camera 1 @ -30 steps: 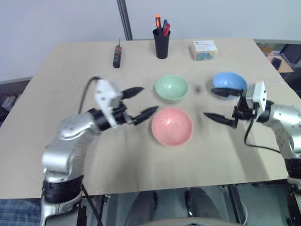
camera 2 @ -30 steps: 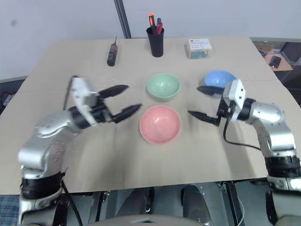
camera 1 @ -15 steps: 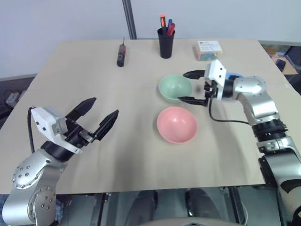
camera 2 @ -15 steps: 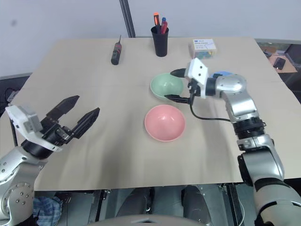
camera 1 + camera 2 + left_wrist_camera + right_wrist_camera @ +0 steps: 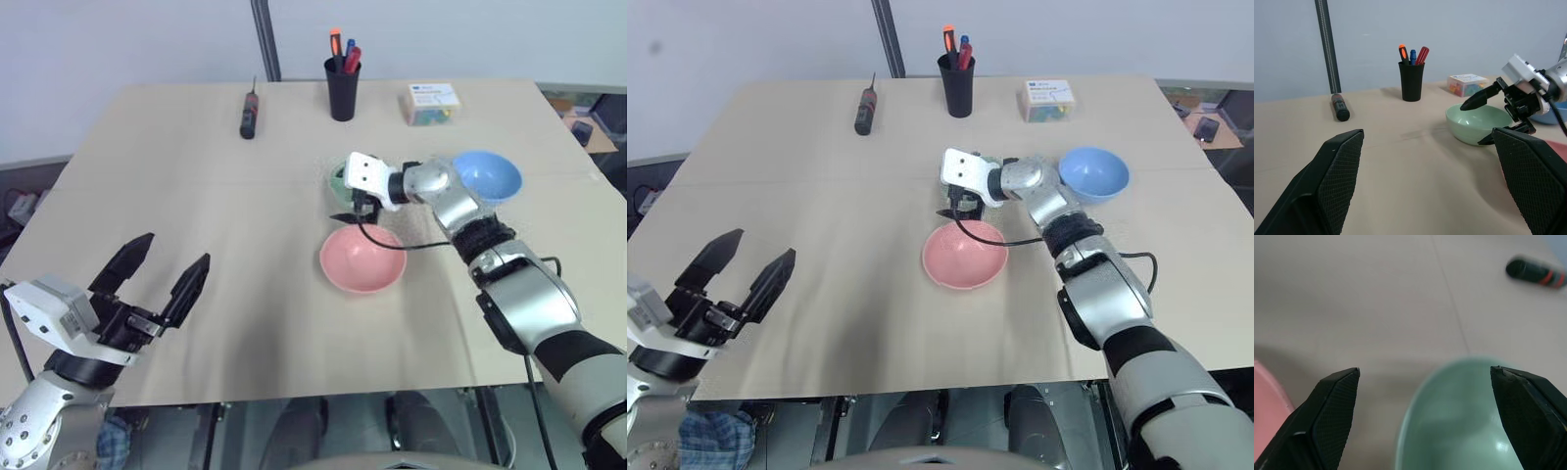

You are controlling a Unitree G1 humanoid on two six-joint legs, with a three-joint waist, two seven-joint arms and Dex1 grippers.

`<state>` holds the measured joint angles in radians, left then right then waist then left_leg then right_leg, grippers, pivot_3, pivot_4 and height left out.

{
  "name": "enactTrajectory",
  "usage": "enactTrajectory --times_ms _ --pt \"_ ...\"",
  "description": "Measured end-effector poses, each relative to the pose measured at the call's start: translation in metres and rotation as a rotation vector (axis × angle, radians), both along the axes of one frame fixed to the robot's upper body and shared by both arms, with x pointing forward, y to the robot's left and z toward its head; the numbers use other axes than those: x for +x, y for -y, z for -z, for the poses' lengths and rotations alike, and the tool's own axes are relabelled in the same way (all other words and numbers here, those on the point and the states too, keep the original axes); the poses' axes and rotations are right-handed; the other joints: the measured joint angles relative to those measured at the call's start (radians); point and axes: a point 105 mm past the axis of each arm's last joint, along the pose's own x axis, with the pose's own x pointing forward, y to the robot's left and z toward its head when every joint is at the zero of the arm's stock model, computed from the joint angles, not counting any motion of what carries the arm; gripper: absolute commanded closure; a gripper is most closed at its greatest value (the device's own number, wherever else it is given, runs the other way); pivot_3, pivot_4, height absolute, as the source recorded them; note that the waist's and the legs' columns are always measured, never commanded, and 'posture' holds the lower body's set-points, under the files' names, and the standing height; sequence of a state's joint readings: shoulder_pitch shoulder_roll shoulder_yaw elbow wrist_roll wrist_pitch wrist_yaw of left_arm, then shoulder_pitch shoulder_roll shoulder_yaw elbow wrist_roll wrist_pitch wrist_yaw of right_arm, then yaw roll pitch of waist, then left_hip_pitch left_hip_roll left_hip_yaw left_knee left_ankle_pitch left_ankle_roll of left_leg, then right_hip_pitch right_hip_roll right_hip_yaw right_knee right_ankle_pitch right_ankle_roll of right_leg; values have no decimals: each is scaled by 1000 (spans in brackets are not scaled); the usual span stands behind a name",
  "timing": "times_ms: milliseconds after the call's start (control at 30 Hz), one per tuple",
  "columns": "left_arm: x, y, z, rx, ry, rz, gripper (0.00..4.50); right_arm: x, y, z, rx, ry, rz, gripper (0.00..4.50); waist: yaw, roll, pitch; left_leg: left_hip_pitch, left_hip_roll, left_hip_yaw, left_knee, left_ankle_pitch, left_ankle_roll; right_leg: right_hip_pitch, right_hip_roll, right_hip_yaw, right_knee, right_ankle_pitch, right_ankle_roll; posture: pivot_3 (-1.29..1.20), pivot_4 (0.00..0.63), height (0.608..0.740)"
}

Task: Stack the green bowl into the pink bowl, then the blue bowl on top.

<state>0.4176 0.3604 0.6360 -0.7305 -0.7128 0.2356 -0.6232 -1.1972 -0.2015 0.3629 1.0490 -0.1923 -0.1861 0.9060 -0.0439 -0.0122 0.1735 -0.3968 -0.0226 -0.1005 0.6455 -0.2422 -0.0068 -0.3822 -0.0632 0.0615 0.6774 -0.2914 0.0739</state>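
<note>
The green bowl (image 5: 1464, 125) stands at mid-table, largely covered in the head views by my right gripper (image 5: 341, 202). That gripper is open and straddles the bowl's rim, one finger over the inside (image 5: 1469, 421) and the other outside the wall. Nothing is between its pads. Just in front of it lies the pink bowl (image 5: 362, 259), empty. To the right, beside my right forearm, sits the blue bowl (image 5: 487, 176). My left gripper (image 5: 168, 253) is open and empty above the table's near left part, far from all three bowls.
Along the far edge stand a black cup of pens (image 5: 342, 88), a black screwdriver (image 5: 248, 116) and a small box (image 5: 431, 103). A dark pole (image 5: 263, 39) rises behind the table. Bare tabletop (image 5: 225, 206) lies between my two grippers.
My right gripper swung left from near the blue bowl, across the green bowl, to its rim. My left arm pulled back toward the near left corner, still open.
</note>
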Motion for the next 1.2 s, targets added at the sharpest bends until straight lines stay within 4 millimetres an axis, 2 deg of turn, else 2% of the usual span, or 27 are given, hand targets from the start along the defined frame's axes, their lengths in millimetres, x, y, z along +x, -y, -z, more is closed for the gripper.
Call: enactTrajectory --times_ms 33,133,167,200,233,300,767,867,967,1000,1100,1200 --pt "0 0 0 -1 2 0 0 3 2 2 -8 -2 21 1142 0 0 0 0 0 0 0 0 0 0 0 0 0 0 0 0 150 740" --pt "0 1 1 -2 -3 1 0 6 5 4 -28 -6 44 2179 -1 0 0 0 0 1 0 0 0 0 0 0 0 0 0 0 150 740" --pt "0 2 3 0 -13 7 0 8 6 4 -35 -2 58 2725 -2 0 0 0 0 1 0 0 0 0 0 1 0 0 0 0 150 740" --pt "0 2 3 1 -17 7 0 8 7 4 -36 0 64 3089 -2 0 0 0 0 1 -1 0 0 -1 0 1 0 0 0 0 150 740" --pt "-1 2 4 5 -23 9 0 9 8 4 -41 -2 72 3697 -2 0 0 0 0 1 -1 0 0 -1 0 1 0 0 0 0 150 740" --pt "-1 3 5 17 -34 20 0 10 9 5 -43 -4 77 4367 -2 0 0 0 0 1 -1 0 0 -1 0 1 0 0 0 0 150 740" --pt "3 19 4 62 -53 149 0 14 22 1 -34 0 105 4460 -2 3 2 0 0 2 -3 0 0 -2 0 2 0 0 0 0 150 740" --pt "6 23 6 62 -59 181 0 10 29 -19 -17 19 44 4460 -1 5 5 -1 0 2 -3 0 0 -3 0 2 0 0 0 0 150 740" --pt "9 22 8 76 -69 211 0 -13 38 -55 -4 66 -123 4460 3 5 5 -2 1 1 -4 0 0 -3 0 1 -1 0 0 0 150 740" --pt "11 22 8 89 -73 234 0 -29 45 -63 -12 46 -191 4460 5 4 5 -2 1 0 -4 0 0 -3 0 0 -3 0 0 0 150 740" --pt "18 19 9 117 -85 278 0 -72 64 -62 -52 -69 -290 4460 6 4 5 -3 2 -1 -5 0 0 -2 -1 -1 -5 0 0 0 150 740" --pt "27 16 8 133 -87 311 0 -113 68 -57 -91 -164 -375 4460 0 5 5 -2 3 0 -5 0 0 -2 -1 0 -4 0 0 0 150 740"
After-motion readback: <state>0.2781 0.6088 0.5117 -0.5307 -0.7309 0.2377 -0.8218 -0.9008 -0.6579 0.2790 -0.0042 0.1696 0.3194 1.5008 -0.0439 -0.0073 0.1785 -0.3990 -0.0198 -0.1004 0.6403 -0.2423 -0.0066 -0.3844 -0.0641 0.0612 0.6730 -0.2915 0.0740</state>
